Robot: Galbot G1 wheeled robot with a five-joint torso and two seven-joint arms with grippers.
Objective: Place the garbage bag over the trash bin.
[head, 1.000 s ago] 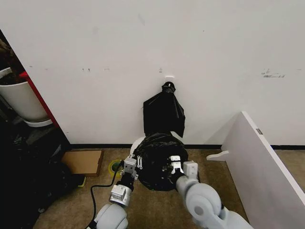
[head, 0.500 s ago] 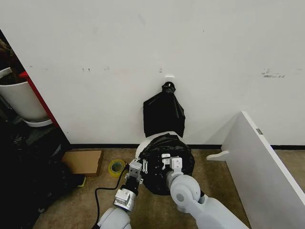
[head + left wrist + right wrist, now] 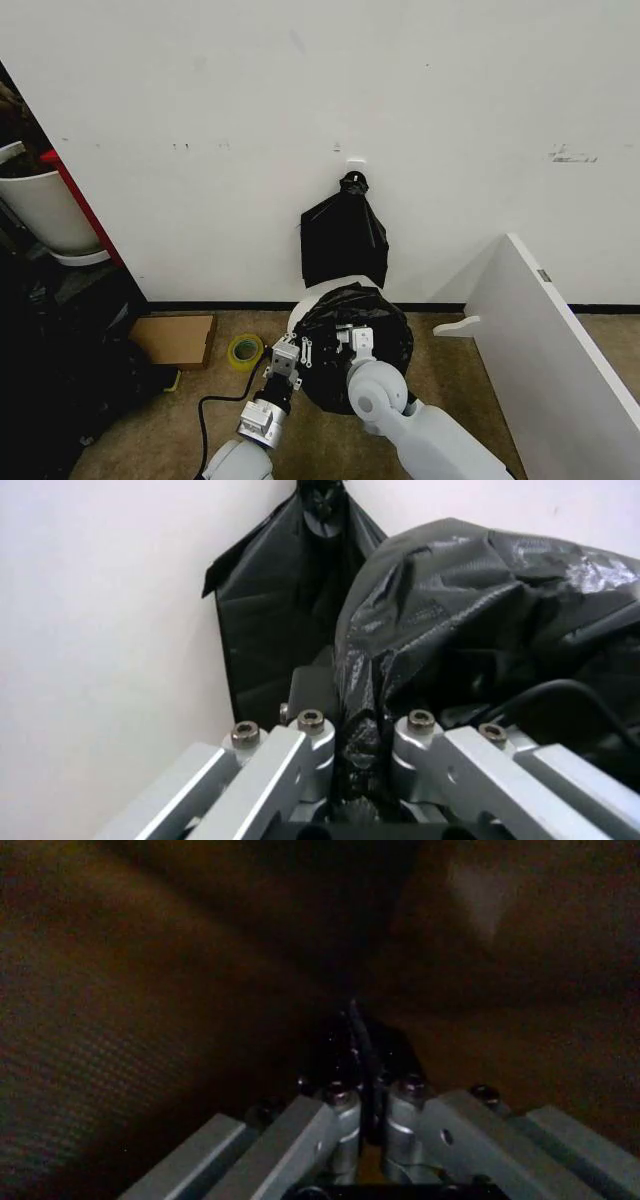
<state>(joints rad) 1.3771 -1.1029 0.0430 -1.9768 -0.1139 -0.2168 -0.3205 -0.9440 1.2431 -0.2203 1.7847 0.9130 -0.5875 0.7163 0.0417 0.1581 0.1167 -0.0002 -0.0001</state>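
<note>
Fingers of left gripper [image 3: 362, 739] & right gripper [image 3: 368, 1099] pinch garbage bag [image 3: 355, 310], draped atop trash bin [image 3: 312, 300]; rim not fully covered.

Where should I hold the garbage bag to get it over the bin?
By its gathered edge, from opposite sides. The left gripper and right gripper each pinch a fold of the garbage bag above the trash bin.

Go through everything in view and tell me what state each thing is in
garbage bag: billowed over the bin, pinched at both sides
trash bin: upright, mostly covered
left claw: shut on bag
right claw: shut on bag
tape roll: flat on floor
</note>
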